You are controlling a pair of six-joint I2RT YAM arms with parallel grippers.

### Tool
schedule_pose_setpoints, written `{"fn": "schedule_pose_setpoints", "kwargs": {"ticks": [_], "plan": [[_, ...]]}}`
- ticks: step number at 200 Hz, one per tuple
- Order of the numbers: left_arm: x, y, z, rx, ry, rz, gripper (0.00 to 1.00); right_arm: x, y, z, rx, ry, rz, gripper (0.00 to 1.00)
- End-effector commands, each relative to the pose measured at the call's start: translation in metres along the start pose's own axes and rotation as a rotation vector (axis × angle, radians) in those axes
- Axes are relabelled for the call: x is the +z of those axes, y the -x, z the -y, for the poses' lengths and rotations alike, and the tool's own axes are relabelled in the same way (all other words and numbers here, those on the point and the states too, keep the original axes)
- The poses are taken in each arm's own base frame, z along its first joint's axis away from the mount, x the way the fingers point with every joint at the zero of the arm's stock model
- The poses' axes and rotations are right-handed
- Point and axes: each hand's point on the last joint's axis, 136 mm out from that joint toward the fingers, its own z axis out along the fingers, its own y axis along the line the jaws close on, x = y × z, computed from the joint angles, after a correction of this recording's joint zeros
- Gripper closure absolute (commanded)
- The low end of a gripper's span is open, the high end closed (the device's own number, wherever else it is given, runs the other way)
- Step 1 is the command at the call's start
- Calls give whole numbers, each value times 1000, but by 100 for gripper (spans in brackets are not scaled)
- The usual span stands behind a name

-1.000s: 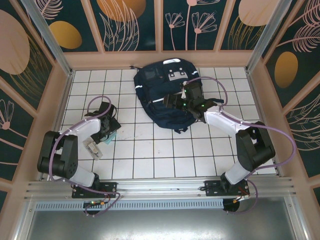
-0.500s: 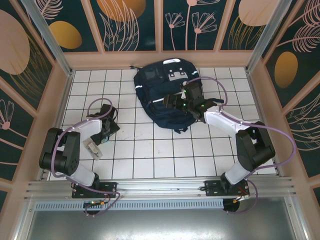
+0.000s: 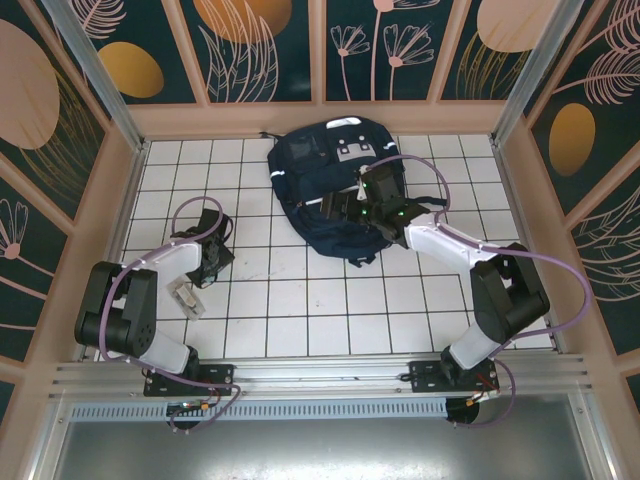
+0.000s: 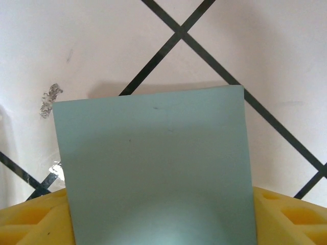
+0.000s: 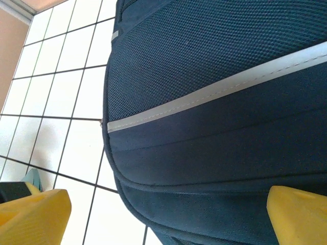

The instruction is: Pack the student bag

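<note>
Near edge: a metal rail (image 3: 320, 372) carries both arm bases; the tiled bench (image 3: 330, 310) begins just beyond it.
Open room: the near middle tiles between the two arms are bare; raised walls (image 3: 118, 210) close the left, right and far sides.
Left side: a small pale item (image 3: 186, 297) lies on the tiles just nearer than the left wrist.
Left fingers (image 4: 291, 217): low over the tiles, a pale blue-green card (image 4: 153, 163) between them; whether they pinch it, I cannot tell. They are well apart from the bag.
Right fingers (image 5: 30, 214): spread wide over the bag's near left part, one above tile and the other above fabric; contact cannot be told.
Bag (image 3: 315, 165): flat in the far middle, its top near the far wall and its near edge towards the bench centre.
Stripe (image 5: 214, 92): white, running across the navy fabric just beyond the right fingers.
</note>
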Motion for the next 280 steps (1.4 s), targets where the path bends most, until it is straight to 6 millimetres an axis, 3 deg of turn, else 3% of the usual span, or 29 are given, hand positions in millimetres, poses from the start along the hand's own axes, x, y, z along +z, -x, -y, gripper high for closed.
{"fn": "schedule_pose_setpoints", "kwargs": {"ticks": [1, 21, 45, 103, 156, 186, 226, 256, 280], "plan": [[8, -16, -9, 5, 21, -65, 31, -1, 11, -13, 5, 27, 27, 1], [-4, -12, 5, -19, -45, -71, 31, -1, 9, -21, 12, 73, 12, 2], [-22, -8, 32, -90, -180, -98, 30, -3, 2, -47, 27, 216, -29, 4], [-63, -3, 100, -341, -530, -192, 31, -5, -40, -113, -35, 460, -73, 11], [-100, 0, 144, -381, -680, -225, 30, 22, -71, -165, -90, 564, -71, 16], [-112, -7, 154, -406, -726, -268, 30, 48, -77, -171, -133, 529, -16, 17], [-127, -7, 151, -428, -757, -279, 30, 80, -64, -160, -120, 458, 62, 19], [-129, -11, 146, -441, -759, -284, 29, 92, -57, -168, -89, 495, 79, 26], [-125, -14, 144, -451, -756, -293, 29, 90, -52, -179, -66, 554, 91, 30]]}}
